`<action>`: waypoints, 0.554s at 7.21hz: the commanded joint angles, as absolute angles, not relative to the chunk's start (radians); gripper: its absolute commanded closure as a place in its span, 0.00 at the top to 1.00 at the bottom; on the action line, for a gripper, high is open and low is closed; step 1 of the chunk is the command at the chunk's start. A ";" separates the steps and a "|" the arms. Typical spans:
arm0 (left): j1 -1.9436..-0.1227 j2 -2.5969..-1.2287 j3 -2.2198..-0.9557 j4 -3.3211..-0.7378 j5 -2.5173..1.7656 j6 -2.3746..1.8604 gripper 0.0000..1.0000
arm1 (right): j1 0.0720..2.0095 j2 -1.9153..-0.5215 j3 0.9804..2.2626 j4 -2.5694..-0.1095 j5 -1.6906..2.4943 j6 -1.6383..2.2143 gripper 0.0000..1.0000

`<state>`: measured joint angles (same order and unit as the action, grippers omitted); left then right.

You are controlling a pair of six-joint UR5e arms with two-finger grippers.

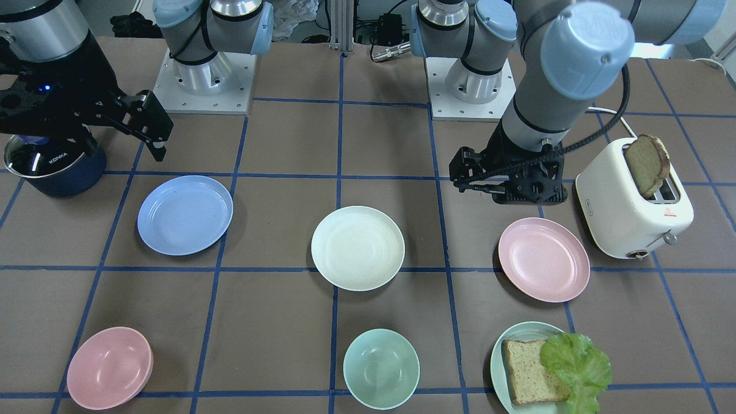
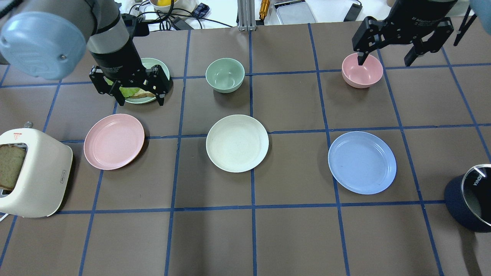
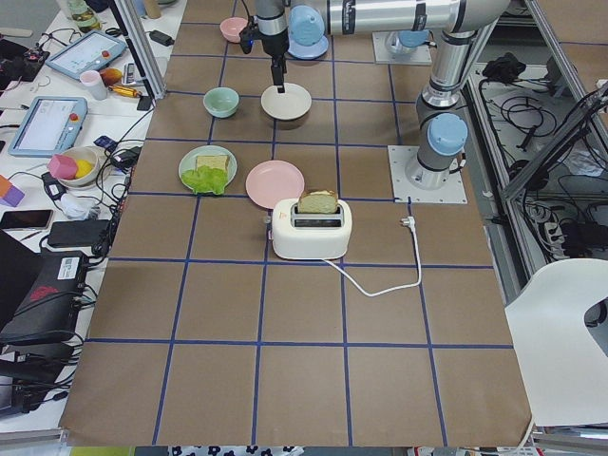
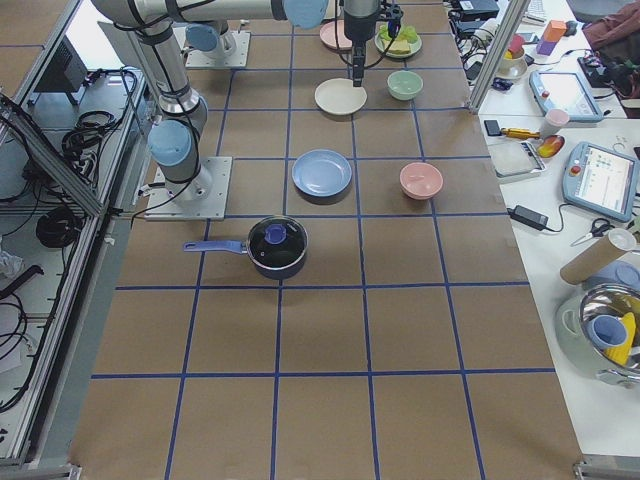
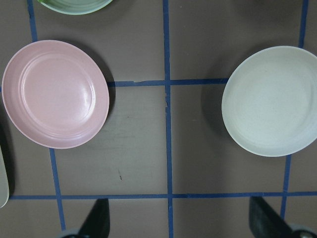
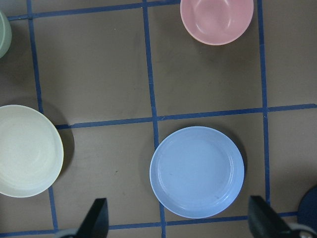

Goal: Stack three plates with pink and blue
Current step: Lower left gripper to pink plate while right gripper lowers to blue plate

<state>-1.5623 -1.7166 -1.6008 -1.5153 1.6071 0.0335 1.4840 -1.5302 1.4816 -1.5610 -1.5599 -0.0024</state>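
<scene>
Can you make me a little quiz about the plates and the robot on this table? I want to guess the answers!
1. The pink plate, the cream-white plate and the light blue plate lie in a row. Which one is in the middle? A) pink B) cream-white C) light blue
2. True or false: the left gripper is holding a plate.
3. Fill the gap: a slice of ____ sticks up out of the toaster.

Key:
1. B.
2. False. It hangs open and empty above the table.
3. bread.
</scene>
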 commanded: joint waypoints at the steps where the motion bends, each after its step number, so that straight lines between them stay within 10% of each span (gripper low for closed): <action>1: -1.491 -1.767 -1.803 -1.244 1.609 0.081 1.00 | 1.395 -1.474 1.563 -1.569 -1.546 -0.070 1.00; 4: -1.488 -1.882 -1.924 -0.971 1.646 0.092 1.00 | 1.252 -1.485 1.854 -1.877 -1.559 -0.230 1.00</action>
